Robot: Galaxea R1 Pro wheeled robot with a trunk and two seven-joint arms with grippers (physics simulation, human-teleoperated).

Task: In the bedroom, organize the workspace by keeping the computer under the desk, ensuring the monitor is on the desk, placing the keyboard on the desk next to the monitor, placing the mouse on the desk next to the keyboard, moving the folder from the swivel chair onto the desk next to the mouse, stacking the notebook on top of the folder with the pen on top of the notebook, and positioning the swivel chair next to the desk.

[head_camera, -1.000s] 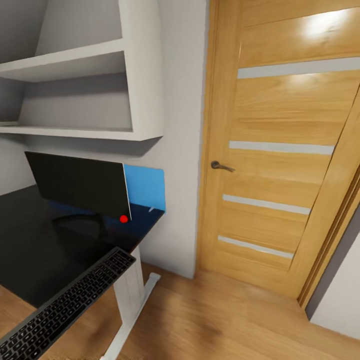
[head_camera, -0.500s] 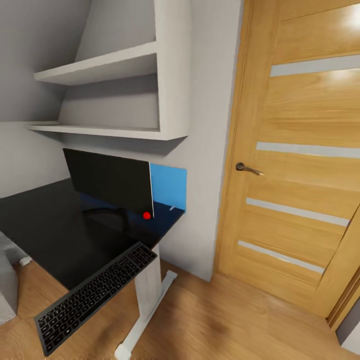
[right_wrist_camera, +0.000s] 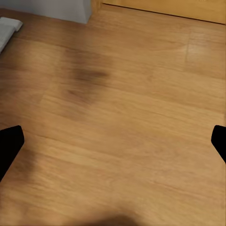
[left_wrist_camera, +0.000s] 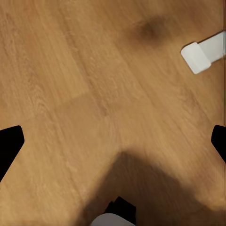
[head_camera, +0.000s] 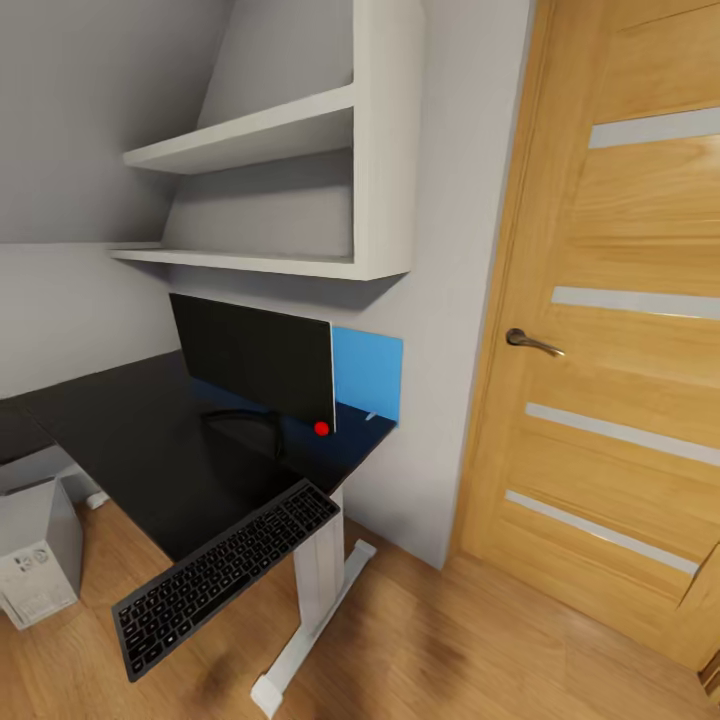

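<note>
No readable writing showed anywhere. One monitor [head_camera: 258, 362] stood on the black tabletop [head_camera: 150, 440], a blue panel fixed upright behind it at two o'clock against the wall. One keyboard [head_camera: 224, 575] overhung the tabletop's near edge at six o'clock. One computer [head_camera: 38, 555] sat on the floor at nine o'clock. Open wood floor [head_camera: 480, 640] ran toward the door [head_camera: 620, 330]. The left claw [left_wrist_camera: 113, 141] and right claw [right_wrist_camera: 113, 146] were spread wide, holding nothing.
</note>
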